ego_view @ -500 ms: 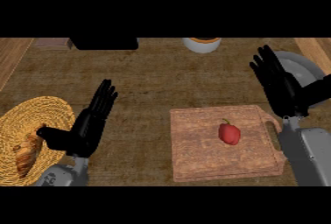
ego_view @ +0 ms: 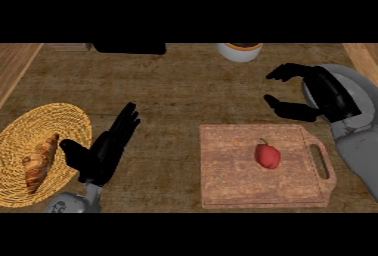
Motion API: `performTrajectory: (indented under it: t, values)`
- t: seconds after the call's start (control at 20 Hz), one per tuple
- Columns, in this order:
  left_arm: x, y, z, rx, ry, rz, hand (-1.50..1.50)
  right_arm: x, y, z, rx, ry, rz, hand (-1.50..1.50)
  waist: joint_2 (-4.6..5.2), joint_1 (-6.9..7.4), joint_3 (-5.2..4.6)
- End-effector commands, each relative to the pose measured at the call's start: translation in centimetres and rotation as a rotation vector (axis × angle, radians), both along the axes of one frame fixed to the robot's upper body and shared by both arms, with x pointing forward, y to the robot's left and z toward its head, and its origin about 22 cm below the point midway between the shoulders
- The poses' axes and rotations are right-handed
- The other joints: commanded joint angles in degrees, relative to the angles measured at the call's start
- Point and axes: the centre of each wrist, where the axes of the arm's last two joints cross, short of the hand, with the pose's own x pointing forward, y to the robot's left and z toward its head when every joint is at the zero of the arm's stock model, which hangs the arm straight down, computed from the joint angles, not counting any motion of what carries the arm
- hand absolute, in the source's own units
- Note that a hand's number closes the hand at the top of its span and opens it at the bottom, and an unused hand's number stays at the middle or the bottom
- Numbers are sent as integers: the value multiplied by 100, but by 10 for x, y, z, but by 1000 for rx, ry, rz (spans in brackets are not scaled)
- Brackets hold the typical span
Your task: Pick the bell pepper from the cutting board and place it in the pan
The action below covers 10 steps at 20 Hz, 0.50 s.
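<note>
Your right hand [ego_view: 325, 97] hangs with fingers half-curled and thumb apart, holding nothing, seemingly shaped for a grasp; the red bell pepper [ego_view: 267, 155] lies nearer you and slightly inward of it, alone on the cutting board [ego_view: 229, 185]; the grey pan [ego_view: 358, 82] sits just behind that hand, contents hidden; your left hand [ego_view: 103, 152] rests open, the wicker basket [ego_view: 22, 135] holding a croissant [ego_view: 40, 160] just outside it.

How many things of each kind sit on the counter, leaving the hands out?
Pepper: 1
Bread: 1
Cutting board: 1
Woven plate: 1
White bowl: 1
Grey pan, partly hidden: 1
Black thing at the far edge: 1
Brownish block beside the black thing: 1
Total: 8
</note>
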Motion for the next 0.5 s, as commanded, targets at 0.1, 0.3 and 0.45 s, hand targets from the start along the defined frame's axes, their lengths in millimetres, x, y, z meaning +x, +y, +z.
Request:
performTrajectory:
  t: [0.1, 0.3, 0.45]
  values:
    - [1, -1, -2, -19, 81, -17, 0, -17, 44, -33, -286, -349, 85, -150, 23, -116, 92]
    - [2, 21, -3, -13, 89, -6, 0, -21, 67, -35, -574, -137, 67, -150, -6, -134, 68]
    - [0, 9, -3, -16, 84, -17, 0, -28, 70, -65, -847, 60, 12, -150, -34, -92, 46]
